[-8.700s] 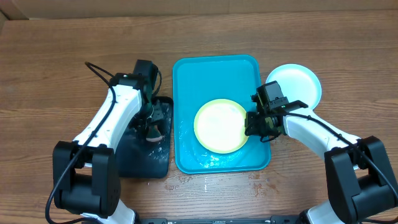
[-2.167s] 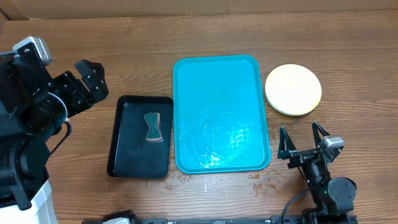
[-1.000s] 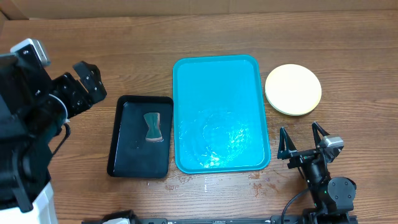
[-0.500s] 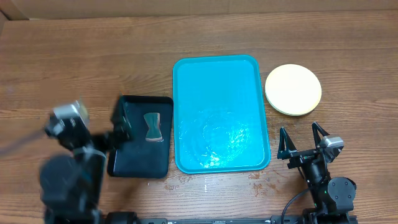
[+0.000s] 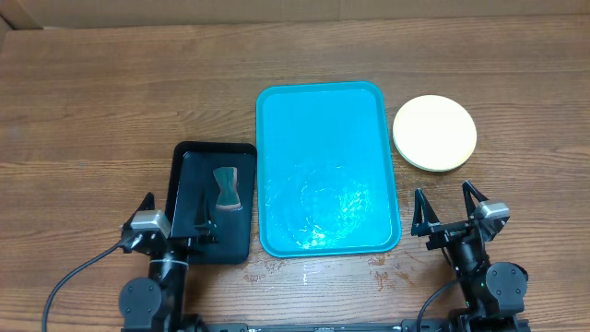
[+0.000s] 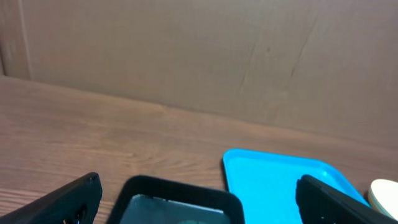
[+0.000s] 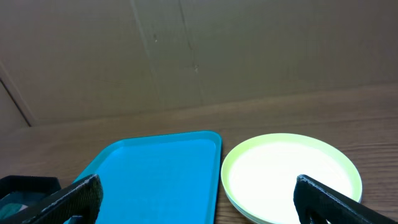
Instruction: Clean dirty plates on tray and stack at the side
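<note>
The tray point(image 5: 323, 111) is lying bare on the counter point(image 5: 111, 92), the plates point(image 5: 435, 132) sitting stacked just beside it. The left tool point(image 5: 175, 217) and right tool point(image 5: 444, 217) are gaping wide, empty; the job is looking finished.

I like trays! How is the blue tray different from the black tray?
The blue tray is turquoise and larger; the black tray is dark and smaller. The blue tray carries nothing, just a wet-looking shine; the black tray holds a small grey bow-shaped piece. Both are rectangles with rounded corners, flat on the table.
</note>
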You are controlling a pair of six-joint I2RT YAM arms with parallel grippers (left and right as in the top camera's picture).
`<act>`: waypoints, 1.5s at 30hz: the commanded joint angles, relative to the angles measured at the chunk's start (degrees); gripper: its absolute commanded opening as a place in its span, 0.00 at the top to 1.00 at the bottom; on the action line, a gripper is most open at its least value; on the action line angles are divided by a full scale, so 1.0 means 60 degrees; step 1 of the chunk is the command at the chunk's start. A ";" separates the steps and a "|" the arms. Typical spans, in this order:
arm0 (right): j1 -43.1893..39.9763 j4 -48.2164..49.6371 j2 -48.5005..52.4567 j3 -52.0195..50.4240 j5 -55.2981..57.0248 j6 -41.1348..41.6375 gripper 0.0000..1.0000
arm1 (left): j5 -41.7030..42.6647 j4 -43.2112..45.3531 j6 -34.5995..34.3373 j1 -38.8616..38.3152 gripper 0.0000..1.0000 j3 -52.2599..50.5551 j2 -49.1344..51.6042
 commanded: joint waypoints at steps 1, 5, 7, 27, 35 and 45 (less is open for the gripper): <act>0.0040 0.0047 -0.0095 -0.0098 0.0025 -0.0044 0.00 | 0.0211 0.0984 -0.0455 0.0087 0.00 -0.0954 -0.0146; 0.0040 0.0047 -0.0095 -0.0098 0.0025 -0.0044 0.00 | 0.0127 0.0951 -0.1002 0.0095 0.00 -0.1661 -0.0142; 0.0040 0.0047 -0.0095 -0.0098 0.0025 -0.0044 0.00 | 0.0102 0.1089 -0.0984 0.0095 0.00 -0.1661 -0.0142; 0.0040 0.0047 -0.0095 -0.0098 0.0025 -0.0044 0.00 | 0.0109 0.0987 -0.0980 0.0095 0.00 -0.1661 -0.0127; 0.0040 0.0047 -0.0095 -0.0098 0.0025 -0.0044 0.00 | 0.0109 0.0987 -0.0984 0.0095 0.00 -0.1661 -0.0127; 0.0040 0.0047 -0.0095 -0.0098 0.0025 -0.0044 0.00 | 0.0109 0.0987 -0.0984 0.0095 0.00 -0.1661 -0.0127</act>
